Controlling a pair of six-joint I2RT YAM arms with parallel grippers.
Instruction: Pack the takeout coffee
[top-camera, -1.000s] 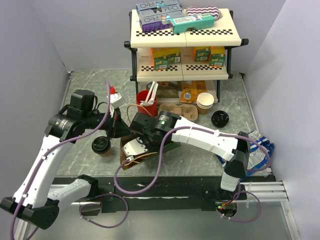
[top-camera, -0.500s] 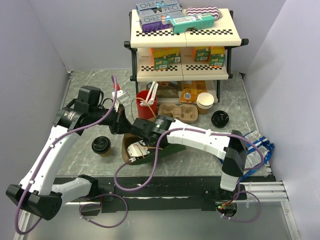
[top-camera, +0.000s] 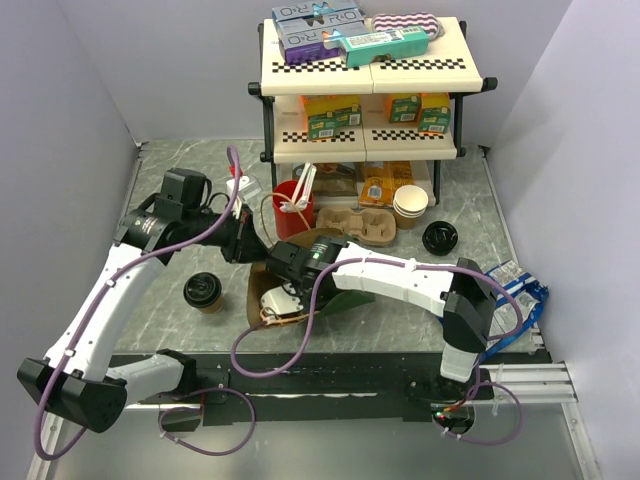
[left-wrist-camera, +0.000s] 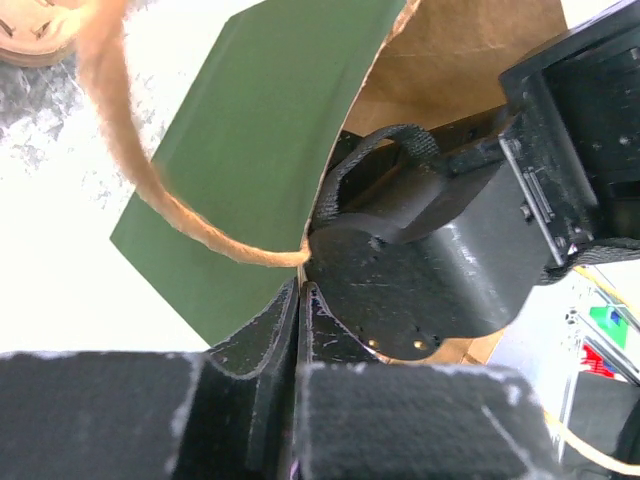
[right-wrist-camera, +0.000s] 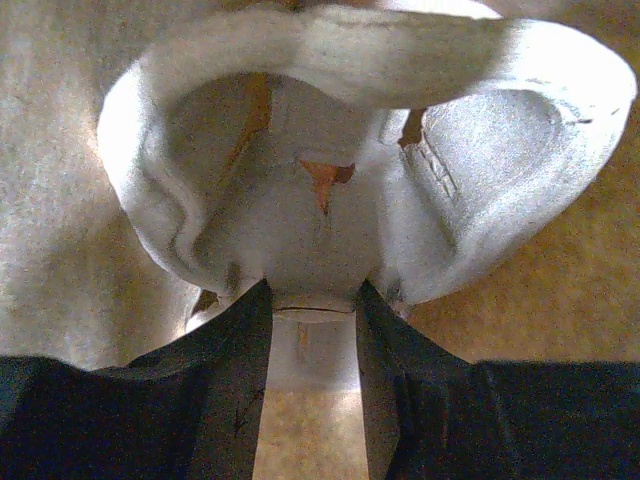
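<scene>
Only the top view shows the takeout coffee. It is a brown cup with a black lid, upright on the table, left of centre. It stands outside the paper bag, just left of the bag's mouth. Neither wrist view catches the cup.

The left gripper is above and right of the cup in frame, apart from it. The right gripper is right of the cup, inside the bag mouth, and not touching the cup.

In the left wrist view the fingers are clenched together on the bag's edge, right where the twine handle meets it. The bag's green side panel is at upper middle. The black body of the right gripper fills the right half of the frame, inside the bag. From the top this pinch is too small to read.

In the right wrist view the fingers are clamped on a narrow tab of a white moulded piece, with brown paper all round. I cannot tell what the piece is. In the top view it is only a pale patch in the bag mouth, and the wrist hides the right fingertips.

Behind the bag, in the top view:
- a red cup of stirrers
- a cup carrier
- a stack of pale cups
- a loose black lid
- a shelf rack at upper centre
</scene>
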